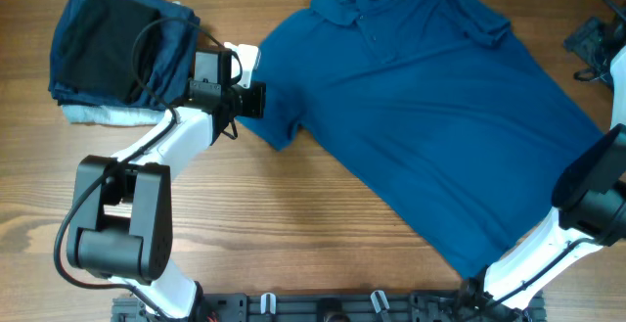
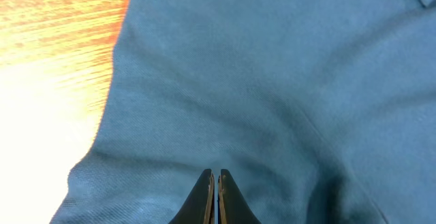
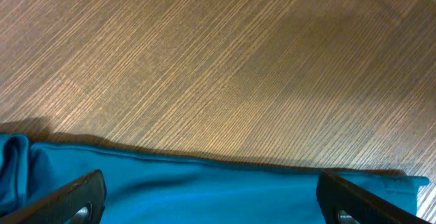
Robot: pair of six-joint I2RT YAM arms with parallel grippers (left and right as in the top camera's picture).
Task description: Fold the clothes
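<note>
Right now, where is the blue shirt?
Overhead, the blue shirt lies spread diagonally over the middle and right of the table, collar toward the far edge, one sleeve at the left end effector, beside the folded garment stack.

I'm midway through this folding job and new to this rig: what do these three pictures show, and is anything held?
This is a two-armed robot at a wooden table. The wide picture looks down from above; the other two come from cameras on each wrist, showing that arm's own fingers. A blue shirt lies spread out; a stack of folded garments sits on the left side. The left gripper is shut at the shirt's sleeve; whether it pinches cloth I cannot tell. The right gripper is open over the shirt's edge, holding nothing.
</note>
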